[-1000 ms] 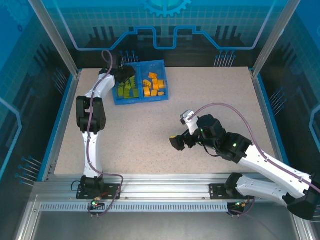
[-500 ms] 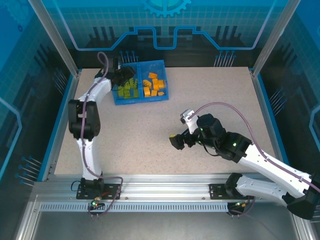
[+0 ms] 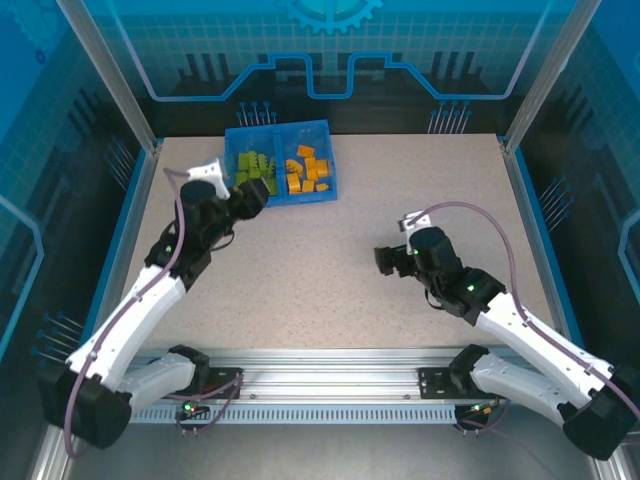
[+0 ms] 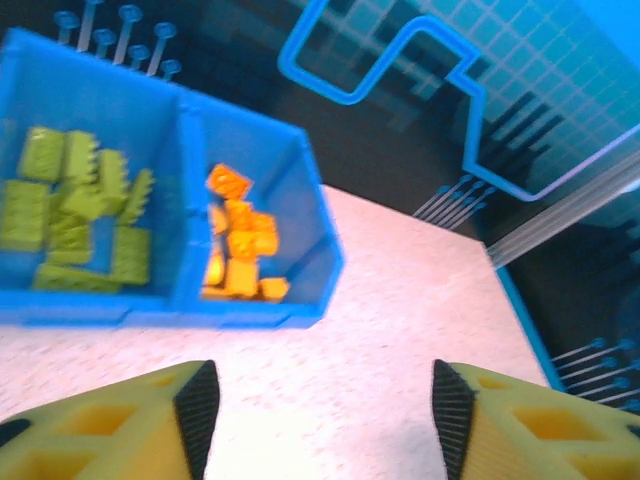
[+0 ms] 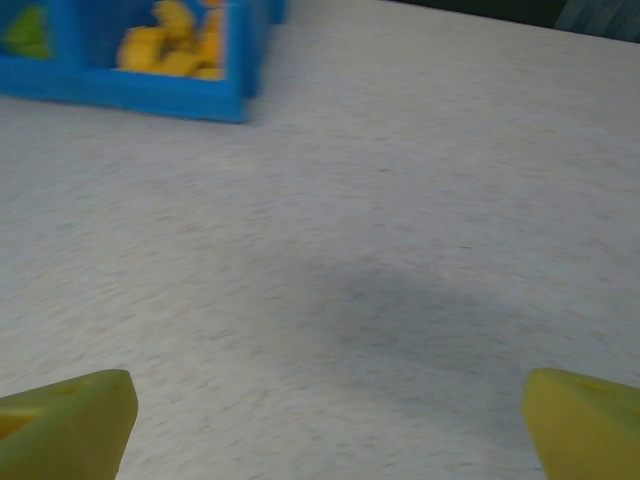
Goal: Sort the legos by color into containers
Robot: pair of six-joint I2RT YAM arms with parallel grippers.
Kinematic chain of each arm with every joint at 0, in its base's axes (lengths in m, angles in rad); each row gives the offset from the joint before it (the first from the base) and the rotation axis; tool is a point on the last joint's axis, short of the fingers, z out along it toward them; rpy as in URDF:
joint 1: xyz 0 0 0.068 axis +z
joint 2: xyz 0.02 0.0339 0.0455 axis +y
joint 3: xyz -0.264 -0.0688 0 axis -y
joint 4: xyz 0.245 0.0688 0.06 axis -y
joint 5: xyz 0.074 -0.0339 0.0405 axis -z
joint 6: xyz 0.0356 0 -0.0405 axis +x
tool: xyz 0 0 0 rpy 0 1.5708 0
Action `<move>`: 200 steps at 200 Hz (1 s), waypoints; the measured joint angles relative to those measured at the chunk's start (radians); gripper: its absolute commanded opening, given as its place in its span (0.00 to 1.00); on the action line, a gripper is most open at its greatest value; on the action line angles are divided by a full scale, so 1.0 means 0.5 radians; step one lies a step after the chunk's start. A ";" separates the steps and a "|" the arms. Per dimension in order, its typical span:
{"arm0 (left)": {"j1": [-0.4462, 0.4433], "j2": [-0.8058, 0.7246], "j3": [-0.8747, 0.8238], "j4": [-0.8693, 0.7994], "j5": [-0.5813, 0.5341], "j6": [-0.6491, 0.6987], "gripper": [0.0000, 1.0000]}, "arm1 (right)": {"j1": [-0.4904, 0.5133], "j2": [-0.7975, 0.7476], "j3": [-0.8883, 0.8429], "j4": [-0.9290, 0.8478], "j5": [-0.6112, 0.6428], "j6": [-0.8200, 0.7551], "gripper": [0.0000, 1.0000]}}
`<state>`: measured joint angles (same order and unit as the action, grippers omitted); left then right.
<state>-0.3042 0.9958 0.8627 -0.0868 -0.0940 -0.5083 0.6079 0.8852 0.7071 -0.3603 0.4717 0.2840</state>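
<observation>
The left gripper (image 3: 253, 196) has backed out of the tray (image 3: 305, 198) and the right gripper (image 3: 388, 260) has drifted farther from it; both gape, empty. Green bricks (image 3: 252, 165) and orange bricks (image 3: 307, 168) lie sorted inside. A careless left swing could shunt the tray.

One blue tray (image 4: 250, 310) ahead of the left claw (image 4: 320, 420), two compartments (image 4: 130, 130) in it, roughly ten lime green legos (image 4: 75, 215), roughly eight orange legos (image 4: 240, 250), two claws counting the right claw (image 5: 320, 420), one tabletop (image 4: 400, 300)
</observation>
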 measured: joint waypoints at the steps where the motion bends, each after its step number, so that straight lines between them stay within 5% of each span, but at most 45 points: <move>1: 0.000 -0.007 -0.011 0.001 -0.004 0.000 0.70 | -0.015 -0.005 -0.010 0.011 0.003 0.000 1.00; 53: 0.000 -0.467 -0.582 -0.063 -0.382 0.399 0.98 | -0.526 0.087 -0.445 0.616 0.208 -0.224 1.00; 90: 0.000 -0.452 -0.887 0.187 -0.520 0.674 0.99 | -0.803 0.464 -0.506 0.992 0.124 -0.313 1.00; 124: 0.111 -0.267 -1.057 0.464 -0.582 0.770 0.99 | -0.858 0.907 -0.477 1.338 0.005 -0.373 0.98; 156: 0.397 -0.066 -1.130 0.804 -0.465 0.768 0.99 | -0.926 1.173 -0.466 1.704 -0.191 -0.461 1.00; 200: 0.534 0.412 -1.160 1.360 -0.276 0.826 0.99 | -1.022 1.212 -0.547 2.072 -0.456 -0.510 1.00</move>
<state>-0.0372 1.2018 0.2829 0.5934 -0.2321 -0.0956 0.0971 1.4910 0.4335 0.6758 0.2436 0.0288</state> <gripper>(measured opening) 0.987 0.999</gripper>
